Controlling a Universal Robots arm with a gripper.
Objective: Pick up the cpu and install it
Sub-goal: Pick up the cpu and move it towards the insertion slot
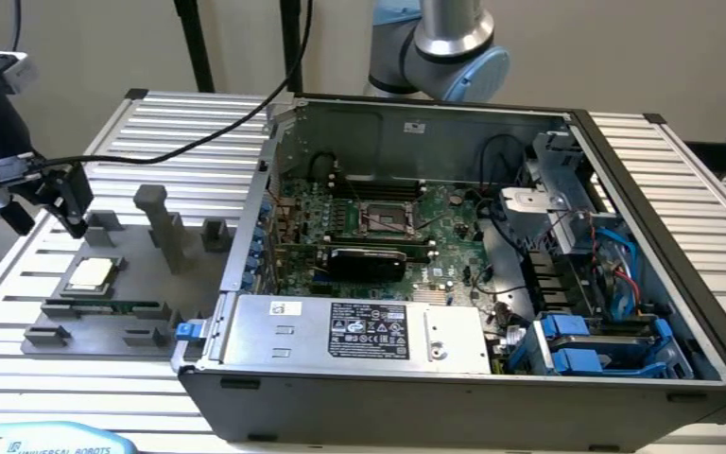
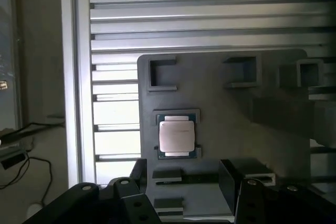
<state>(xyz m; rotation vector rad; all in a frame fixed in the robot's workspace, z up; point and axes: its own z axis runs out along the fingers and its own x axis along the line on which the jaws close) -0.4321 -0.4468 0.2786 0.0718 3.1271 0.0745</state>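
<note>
While the arm reaches over the ribbed aluminium table at the exterior view's left, its gripper hovers above a matte grey fixture tray, black fingers spread apart and holding nothing. The cpu – a flat square with a silvery-beige lid – lies untouched in its tray pocket. A teal object reads "UNIVERSAL ROBOTS". The power supply – a grey metal box in the open computer case – carries an unreadable label.
</note>
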